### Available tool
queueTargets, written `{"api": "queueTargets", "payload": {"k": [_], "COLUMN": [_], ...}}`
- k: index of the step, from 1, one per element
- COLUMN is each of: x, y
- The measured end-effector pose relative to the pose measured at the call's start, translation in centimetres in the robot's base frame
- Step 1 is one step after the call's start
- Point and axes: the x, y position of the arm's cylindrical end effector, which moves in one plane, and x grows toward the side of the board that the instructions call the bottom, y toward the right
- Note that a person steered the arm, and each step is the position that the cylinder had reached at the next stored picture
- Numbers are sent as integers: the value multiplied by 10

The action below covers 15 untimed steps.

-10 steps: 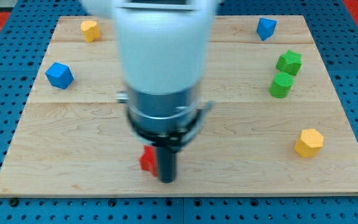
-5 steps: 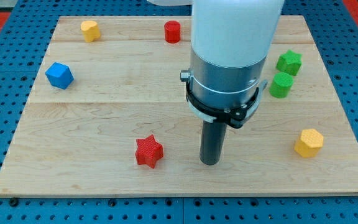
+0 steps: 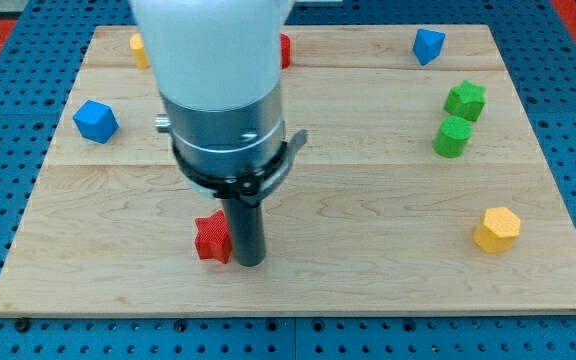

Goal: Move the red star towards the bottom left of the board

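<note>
The red star point(image 3: 211, 238) lies on the wooden board point(image 3: 388, 230) near the view's bottom, left of centre. My tip point(image 3: 249, 262) stands right against the star's right side, touching it. The arm's body hides part of the board above the star.
A blue block point(image 3: 95, 120) lies at the left. A yellow block point(image 3: 137, 45) and a red cylinder point(image 3: 284, 50) peek out beside the arm at the top. A blue block point(image 3: 428, 45) is top right, a green star point(image 3: 465, 100) and a green cylinder point(image 3: 453, 137) at the right, a yellow hexagon point(image 3: 496, 229) bottom right.
My tip swung right away from the star, then came back left against its right side. The red star has slid a little to the left.
</note>
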Motion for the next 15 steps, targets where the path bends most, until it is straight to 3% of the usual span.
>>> {"api": "queueTargets", "payload": {"k": [3,5,6,8,10,12,13,14,15], "x": [-19,-77,-29,-21,-6,-19,-28,-22,34], "y": [16,18,64,-73,-14,-106,-103,-22,-36]}}
